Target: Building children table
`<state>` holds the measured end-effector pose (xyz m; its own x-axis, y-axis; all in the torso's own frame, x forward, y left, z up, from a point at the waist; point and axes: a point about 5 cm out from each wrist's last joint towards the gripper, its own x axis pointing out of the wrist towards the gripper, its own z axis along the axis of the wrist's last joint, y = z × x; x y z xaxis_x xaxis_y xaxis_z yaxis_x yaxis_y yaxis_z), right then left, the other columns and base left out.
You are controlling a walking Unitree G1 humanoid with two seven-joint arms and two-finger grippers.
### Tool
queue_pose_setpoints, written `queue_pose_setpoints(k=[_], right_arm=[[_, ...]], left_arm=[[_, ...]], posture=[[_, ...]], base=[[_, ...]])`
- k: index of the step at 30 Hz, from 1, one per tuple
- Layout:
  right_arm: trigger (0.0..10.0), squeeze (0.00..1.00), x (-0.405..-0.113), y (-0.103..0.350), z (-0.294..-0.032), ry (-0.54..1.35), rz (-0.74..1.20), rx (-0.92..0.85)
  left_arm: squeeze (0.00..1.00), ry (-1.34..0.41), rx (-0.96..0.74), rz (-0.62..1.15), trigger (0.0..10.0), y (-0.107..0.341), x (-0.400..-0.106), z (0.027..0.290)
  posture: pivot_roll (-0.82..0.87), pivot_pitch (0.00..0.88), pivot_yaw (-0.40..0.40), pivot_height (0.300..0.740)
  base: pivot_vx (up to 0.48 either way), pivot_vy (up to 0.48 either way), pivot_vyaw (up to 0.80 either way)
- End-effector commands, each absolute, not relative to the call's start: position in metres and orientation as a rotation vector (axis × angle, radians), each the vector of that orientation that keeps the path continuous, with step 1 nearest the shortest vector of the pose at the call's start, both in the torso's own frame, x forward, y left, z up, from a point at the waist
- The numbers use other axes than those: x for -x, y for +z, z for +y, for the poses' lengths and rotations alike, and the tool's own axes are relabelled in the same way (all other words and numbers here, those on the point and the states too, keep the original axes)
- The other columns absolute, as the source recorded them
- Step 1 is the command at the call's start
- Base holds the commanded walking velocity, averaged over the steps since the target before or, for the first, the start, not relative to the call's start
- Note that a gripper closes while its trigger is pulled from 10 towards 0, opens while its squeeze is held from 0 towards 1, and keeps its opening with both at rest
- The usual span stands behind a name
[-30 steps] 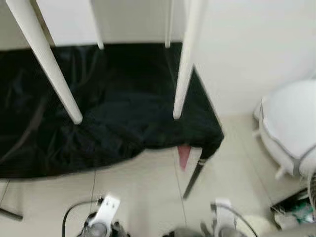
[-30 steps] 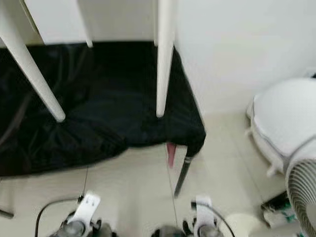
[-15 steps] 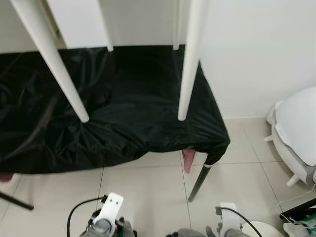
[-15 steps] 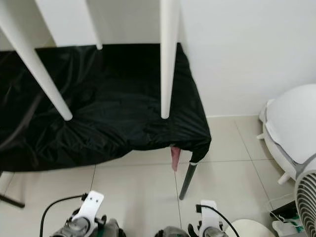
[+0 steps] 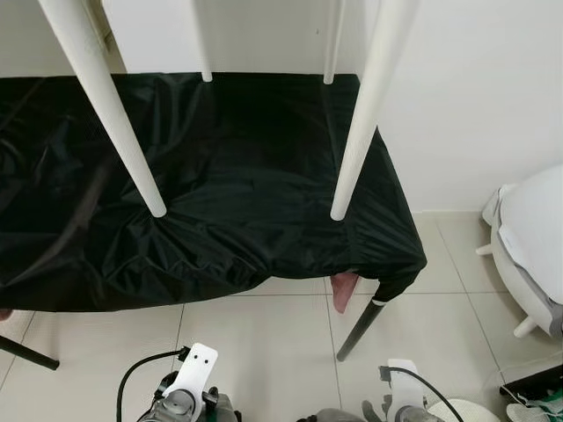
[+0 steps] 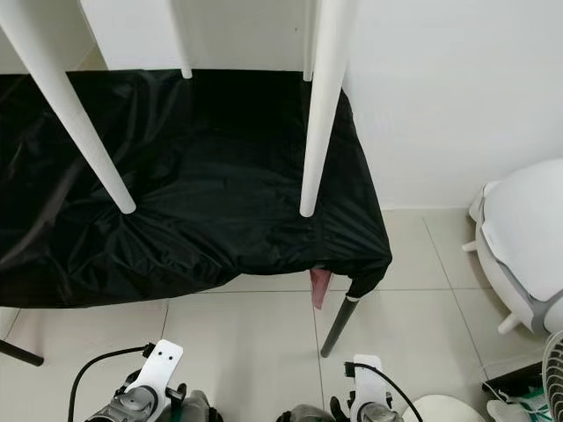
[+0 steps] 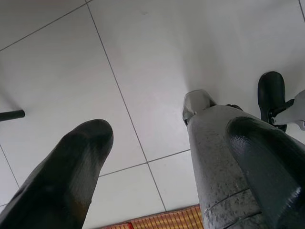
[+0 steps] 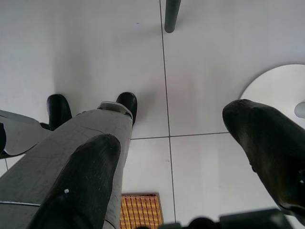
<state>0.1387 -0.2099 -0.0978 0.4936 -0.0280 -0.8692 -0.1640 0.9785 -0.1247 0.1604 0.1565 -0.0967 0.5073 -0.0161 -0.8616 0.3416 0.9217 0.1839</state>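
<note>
Both our grippers, left (image 7: 157, 167) and right (image 8: 186, 167), hang spread over pale floor tiles (image 8: 95, 47). We risk knocking the upright white table's tapered legs (image 5: 356, 141) off the black-draped bench (image 5: 220, 193)

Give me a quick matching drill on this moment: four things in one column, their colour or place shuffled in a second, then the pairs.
Things:
1. cloth
2. table legs
3. floor tiles
4. left pincer

Colour or place:
A. pale, with thin grout lines
B. white, tips pointing down onto the cloth
C. hanging low over the floor, fingers apart
D. black, draped over a stand

Pairs: 1-D, 2-B, 3-A, 4-C
</note>
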Motion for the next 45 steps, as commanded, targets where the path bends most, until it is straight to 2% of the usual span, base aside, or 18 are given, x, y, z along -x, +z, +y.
queue_pose_setpoints(k=[1,7,18,45], right_arm=[[10.0,0.00,-0.1315,-0.1005,-0.2099,0.088,1.084,0.197],[10.0,0.00,-0.1308,-0.1005,-0.2111,0.089,1.086,0.200],[10.0,0.00,-0.1299,-0.1007,-0.2118,0.089,1.089,0.203],[10.0,0.00,-0.1263,-0.1017,-0.2130,0.071,1.098,0.189]], left_arm=[[0.00,-0.217,-0.375,1.088,10.0,-0.1031,-0.1445,0.1625],[0.00,-0.221,-0.374,1.087,10.0,-0.1030,-0.1448,0.1619],[0.00,-0.212,-0.385,1.097,10.0,-0.1041,-0.1420,0.1629],[0.00,-0.193,-0.346,1.098,10.0,-0.1036,-0.1425,0.1664]], posture=[[-0.05,0.000,0.003,0.740],[-0.05,0.000,0.002,0.740],[-0.05,0.000,-0.004,0.740],[-0.04,0.000,-0.004,0.740]], base=[[0.000,0.000,0.00],[0.000,0.000,0.00],[0.000,-0.459,0.00],[0.000,0.000,0.00]])
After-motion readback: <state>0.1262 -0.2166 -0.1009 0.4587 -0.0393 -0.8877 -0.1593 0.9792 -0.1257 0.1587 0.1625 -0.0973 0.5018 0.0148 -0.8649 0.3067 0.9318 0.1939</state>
